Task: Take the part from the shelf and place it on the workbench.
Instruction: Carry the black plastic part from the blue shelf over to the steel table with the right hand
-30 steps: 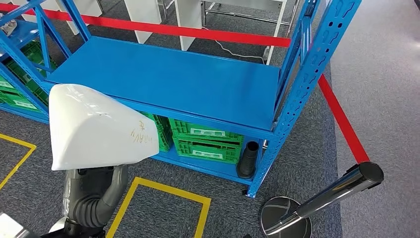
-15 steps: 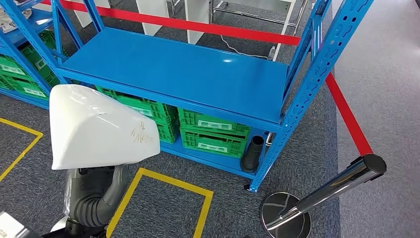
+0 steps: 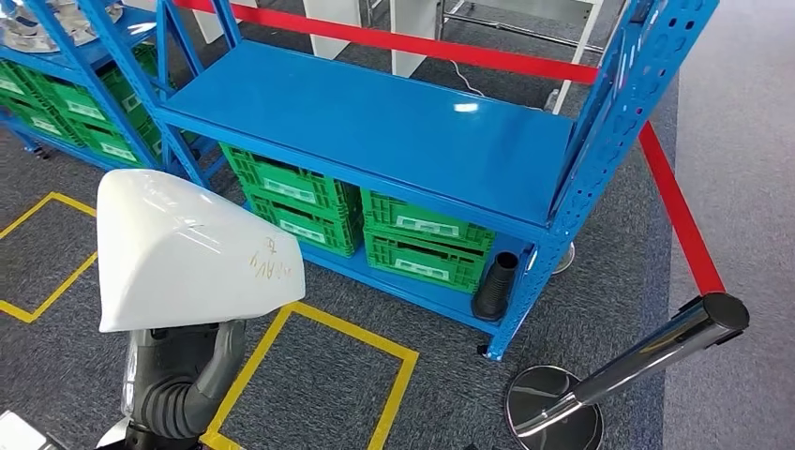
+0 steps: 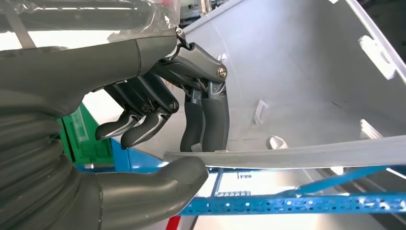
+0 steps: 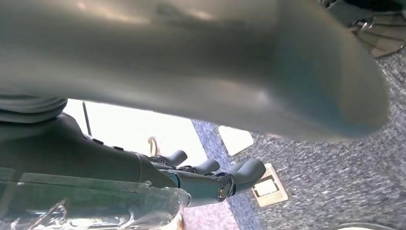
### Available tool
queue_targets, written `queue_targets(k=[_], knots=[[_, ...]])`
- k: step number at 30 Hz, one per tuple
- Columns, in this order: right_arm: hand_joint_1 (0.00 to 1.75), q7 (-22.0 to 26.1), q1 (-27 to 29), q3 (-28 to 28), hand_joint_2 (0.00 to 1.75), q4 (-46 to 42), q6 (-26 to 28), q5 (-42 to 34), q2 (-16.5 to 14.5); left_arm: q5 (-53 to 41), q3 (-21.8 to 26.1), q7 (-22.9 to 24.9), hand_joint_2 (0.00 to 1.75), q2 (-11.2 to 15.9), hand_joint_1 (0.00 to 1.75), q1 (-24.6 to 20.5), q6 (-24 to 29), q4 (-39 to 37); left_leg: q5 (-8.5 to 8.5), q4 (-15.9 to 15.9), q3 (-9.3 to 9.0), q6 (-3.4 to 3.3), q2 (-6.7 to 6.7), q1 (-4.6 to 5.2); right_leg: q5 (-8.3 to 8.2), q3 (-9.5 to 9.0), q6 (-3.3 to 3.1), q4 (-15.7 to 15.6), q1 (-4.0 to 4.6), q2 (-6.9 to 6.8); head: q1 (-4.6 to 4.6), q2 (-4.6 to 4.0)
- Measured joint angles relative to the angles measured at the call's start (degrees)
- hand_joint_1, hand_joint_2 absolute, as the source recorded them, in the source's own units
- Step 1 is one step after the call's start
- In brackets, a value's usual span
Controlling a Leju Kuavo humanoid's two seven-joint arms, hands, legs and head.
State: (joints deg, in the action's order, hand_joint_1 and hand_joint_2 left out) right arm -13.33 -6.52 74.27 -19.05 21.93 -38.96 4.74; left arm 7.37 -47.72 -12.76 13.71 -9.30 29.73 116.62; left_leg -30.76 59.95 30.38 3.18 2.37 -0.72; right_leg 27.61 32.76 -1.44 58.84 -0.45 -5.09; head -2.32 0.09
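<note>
Across the last second the whole head view had slid: the blue shelf rack (image 3: 394, 122) sat further right and higher in the picture, more green crates (image 3: 427, 246) showed beneath its bare upper deck, and a second rack bay (image 3: 56, 56) with grey parts on it had come in at the far left, so the camera had turned and the things had not moved. Against that shift the white moulded part (image 3: 187, 248) kept its place low on the left, well clear of the rack, its underside hidden and faint handwriting on its near face too small to read. Below it a grey ribbed wrist cover (image 3: 178, 384) rose to meet the part, cut off by the bottom edge. In the left wrist view the left hand (image 4: 191, 129) had its thumb under the part's thin rim and its dark fingers (image 4: 213, 115) curled down inside the shell, pinching that rim. The right hand (image 5: 210, 175) lay beneath a blurred pale surface with its fingers stretched out and nearly straight; whether they pressed on the part I could not tell. A black ribbed hose (image 3: 495, 286) stood on the lowest shelf beside the crates, and a chrome barrier post (image 3: 637, 361) leaned over the grey carpet, near yellow floor tape (image 3: 309, 375) and a red barrier belt (image 3: 680, 216).
</note>
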Motion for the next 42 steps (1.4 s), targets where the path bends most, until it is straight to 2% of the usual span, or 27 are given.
queue_targets(k=[2,4,5,6,8,10,11,12,13,15,16,17,19,20,22,24,26,27,29,31,32,34,36,38,40,41,42], knots=[[0.0,-0.1,-0.1,0.0,0.0,0.0,-0.1,0.0,0.0,0.0,0.0,-0.1,1.75,0.0,1.75,0.1,0.0,0.0,0.41,-2.8,-1.12,-0.91,1.25,0.45,-0.31,0.18,0.7,0.1,0.24,-0.97,-0.07,0.0],[0.0,-0.1,-0.2,0.0,0.0,0.0,-0.1,0.1,0.0,0.0,0.0,-0.1,1.75,0.0,1.75,0.2,0.1,0.0,1.07,-3.0,-0.47,-1.99,0.38,0.53,-0.55,0.3,1.45,0.1,0.14,-1.69,-0.17,0.0],[0.0,-0.1,-0.3,0.0,0.0,0.0,-0.1,0.2,0.0,0.0,0.0,-0.1,1.75,0.0,1.75,0.3,0.2,0.0,1.48,-3.1,-0.16,-2.43,-0.08,0.45,-0.06,0.45,1.79,0.4,0.03,-0.99,-0.19,0.0],[0.0,-0.2,-0.3,0.0,0.0,0.0,-0.1,0.2,0.1,0.1,0.0,-0.1,1.75,0.0,1.75,0.3,0.2,0.0,1.94,-3.3,0.18,-2.87,-0.5,0.34,1.13,0.84,2.07,1.4,-0.05,0.39,-0.27,0.0],[0.0,-0.2,-0.2,0.1,0.0,-0.1,-0.2,0.3,0.1,0.1,0.0,-0.2,1.75,-0.1,1.75,0.3,0.2,0.0,2.77,-3.4,1.1,-3.43,-1.47,0.31,5.49,2.58,2.3,6.6,-0.13,3.62,-0.53,0.0],[0.0,-0.3,0.0,0.1,0.0,-0.1,-0.2,0.4,0.2,0.1,0.0,-0.2,1.75,-0.1,1.75,0.3,0.2,0.0,3.47,-3.2,2.19,-3.68,-2.76,0.51,8.99,4.24,2.19,12.7,-0.09,4.64,-0.72,0.0],[0.0,-0.3,0.1,0.1,0.0,-0.1,-0.2,0.4,0.2,0.1,0.0,-0.2,1.75,-0.1,1.75,0.3,0.2,0.0,3.78,-3.0,2.75,-3.68,-3.46,0.6,9.21,4.15,2.08,13.6,-0.06,4.74,-0.74,0.0],[0.0,-0.3,0.1,0.1,0.0,-0.1,-0.2,0.4,0.2,0.1,-0.1,-0.2,1.75,-0.1,1.75,0.3,0.2,0.0,4.06,-2.8,3.31,-3.61,-4.19,0.65,8.42,3.23,1.93,12.7,-0.04,4.86,-0.81,0.0],[0.0,-0.3,0.1,0.1,0.0,-0.1,-0.3,0.4,0.3,0.1,-0.1,-0.2,1.75,-0.1,1.75,0.4,0.2,0.0,4.32,-2.6,3.85,-3.48,-4.92,0.66,6.83,1.52,1.73,10.0,-0.03,5.22,-0.92,0.0],[0.0,-0.3,0.0,0.1,0.0,-0.1,-0.3,0.4,0.3,0.2,-0.1,-0.2,1.75,-0.1,1.75,0.3,0.2,0.0,4.78,-2.0,4.9,-3.06,-6.24,0.64,4.21,-2.05,1.26,3.3,-0.1,7.64,-1.17,0.0],[0.0,-0.3,0.0,0.1,0.0,-0.1,-0.3,0.4,0.4,0.2,-0.1,-0.2,1.75,-0.1,1.75,0.3,0.2,0.0,5.09,-1.7,5.44,-2.74,-6.87,0.58,3.6,-3.06,1.12,1.0,-0.09,8.72,-1.26,0.01],[0.0,-0.3,0.0,0.1,0.0,-0.1,-0.3,0.4,0.4,0.2,-0.1,-0.2,1.75,-0.1,1.75,0.3,0.2,0.0,5.43,-1.6,5.93,-2.38,-7.48,0.46,3.51,-3.37,1.01,0.0,-0.04,9.45,-1.28,0.01],[0.0,-0.3,0.1,0.1,0.0,-0.1,-0.3,0.4,0.4,0.1,-0.1,-0.2,1.75,-0.1,1.75,0.4,0.2,0.0,6.13,-1.6,6.59,-1.61,-8.74,0.17,3.18,-3.2,0.65,-0.3,0.01,8.6,-1.28,0.01],[0.0,-0.3,0.1,0.1,0.0,-0.2,-0.3,0.4,0.4,0.2,-0.1,-0.2,1.75,-0.1,1.75,0.4,0.2,0.0,5.98,-1.4,6.84,-1.26,-8.52,0.18,2.86,-3.15,0.33,-0.5,-0.06,7.87,-1.24,0.0],[0.0,-0.4,0.0,0.2,0.0,-0.2,-0.4,0.4,0.5,0.3,0.0,-0.2,1.75,0.0,1.75,0.5,0.1,0.0,3.64,1.3,8.02,-0.54,-6.39,0.23,2.25,-3.05,-0.3,-0.8,-0.29,6.29,-0.89,0.0],[0.0,-0.4,0.1,0.2,0.0,-0.2,-0.4,0.4,0.5,0.4,0.0,-0.3,1.75,0.0,1.75,0.6,0.1,0.0,-0.54,8.0,10.25,0.14,-3.98,0.03,2.02,-2.82,-0.5,-0.8,-0.16,4.68,-0.57,0.0],[0.0,-0.4,0.2,0.2,0.0,-0.2,-0.4,0.4,0.5,0.4,0.0,-0.3,1.75,0.0,1.75,0.7,0.1,0.0,-2.63,12.8,11.17,0.59,-3.36,-0.31,1.87,-2.45,-0.41,-0.6,-0.14,3.18,-0.55,0.0],[0.0,-0.4,0.2,0.2,0.0,-0.2,-0.4,0.4,0.5,0.5,0.0,-0.3,1.75,0.0,1.75,0.7,0.1,0.0,-2.25,12.4,10.19,0.7,-3.25,-0.44,1.78,-2.21,-0.3,-0.5,-0.18,2.62,-0.55,0.0],[0.0,-0.4,0.0,0.2,0.0,-0.2,-0.3,0.4,0.5,0.5,0.0,-0.3,1.75,0.0,1.75,0.8,0.1,-0.1,0.21,6.1,5.47,0.61,-2.99,-0.59,1.59,-1.83,-0.05,-0.3,-0.26,1.84,-0.55,0.0],[0.0,-0.4,-0.2,0.2,0.0,-0.2,-0.2,0.4,0.5,0.5,0.0,-0.3,1.75,0.0,1.75,0.8,0.1,0.0,1.57,-0.3,1.42,-0.03,-2.53,-0.36,1.36,-1.45,0.47,-0.1,-0.09,1.49,-0.59,0.0],[0.0,-0.4,-0.2,0.2,0.0,-0.2,-0.2,0.4,0.5,0.5,0.0,-0.4,1.75,0.0,1.75,0.8,0.1,0.0,1.65,-1.9,0.68,-0.48,-2.35,-0.19,1.16,-1.26,0.83,0.0,-0.04,1.42,-0.68,0.0],[0.0,-0.4,-0.3,0.2,0.0,-0.2,-0.1,0.4,0.5,0.5,0.0,-0.4,1.75,0.0,1.75,1.0,0.1,0.0,1.88,-2.3,1.01,-1.44,-2.29,0.12,0.64,-0.92,1.67,-0.2,-0.09,1.38,-0.81,0.0],[0.0,-0.4,-0.3,0.2,0.0,-0.2,-0.1,0.4,0.4,0.5,0.0,-0.4,1.75,0.0,1.75,1.0,0.1,0.0,2.53,-2.8,1.33,-2.33,-2.25,0.08,1.44,-0.42,2.35,0.5,-0.28,2.31,-0.95,0.0],[0.0,-0.4,-0.3,0.2,0.0,-0.2,-0.1,0.4,0.4,0.5,-0.1,-0.4,1.75,-0.1,1.75,0.9,0.1,0.0,3.13,-3.1,1.72,-3.07,-2.19,0.01,4.96,1.38,2.64,4.9,-0.37,3.93,-1.38,0.0],[0.0,-0.4,-0.1,0.2,0.0,-0.2,-0.2,0.4,0.4,0.5,-0.1,-0.4,1.75,-0.1,1.75,1.0,0.1,0.0,3.47,-3.1,2.26,-3.53,-2.25,0.25,8.63,3.92,2.67,11.8,-0.36,4.66,-1.77,0.0],[0.0,-0.4,0.0,0.2,0.0,-0.2,-0.2,0.4,0.4,0.5,-0.1,-0.4,1.75,-0.1,1.75,1.0,0.1,0.0,3.59,-2.9,2.54,-3.64,-2.32,0.4,9.23,4.57,2.63,13.9,-0.34,4.71,-1.85,0.0],[0.0,-0.4,0.0,0.2,0.0,-0.2,-0.2,0.4,0.5,0.5,-0.1,-0.4,1.75,-0.1,1.75,1.0,0.1,0.0,3.67,-2.8,2.81,-3.67,-2.4,0.5,8.73,4.36,2.55,14.1,-0.31,4.72,-1.91,0.0]])
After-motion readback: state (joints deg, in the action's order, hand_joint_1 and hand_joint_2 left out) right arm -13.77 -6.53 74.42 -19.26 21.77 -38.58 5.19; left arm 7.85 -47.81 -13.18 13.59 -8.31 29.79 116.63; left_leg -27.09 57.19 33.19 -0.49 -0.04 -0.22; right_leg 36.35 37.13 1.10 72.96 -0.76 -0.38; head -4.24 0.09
